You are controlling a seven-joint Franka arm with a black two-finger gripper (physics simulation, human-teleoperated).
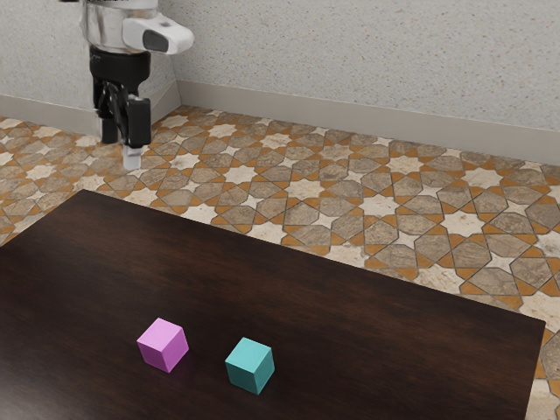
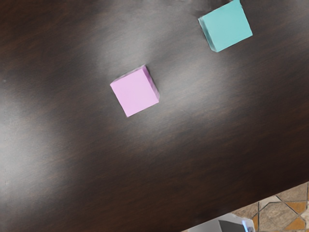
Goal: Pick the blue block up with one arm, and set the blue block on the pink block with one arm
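The blue block (image 1: pixel 250 365), teal in shade, rests on the dark wooden table (image 1: pixel 376 341) near its front edge. Beside it, toward the exterior view's left and a small gap away, sits the pink block (image 1: pixel 163 344). My gripper (image 1: pixel 122 150) hangs high above the pink block's part of the table, well away from both blocks, open and holding nothing. In the wrist view the pink block (image 2: pixel 134 91) lies almost straight under my hand on the table (image 2: pixel 72 169), and the blue block (image 2: pixel 225 26) is off to one side of it.
A patterned tile floor (image 1: pixel 367 201) spreads behind the table up to a speckled wall (image 1: pixel 367 52). The table's right edge (image 1: pixel 535 367) is well away from the blue block's side. A grey robot part (image 2: pixel 227 226) peeks in at the table's edge.
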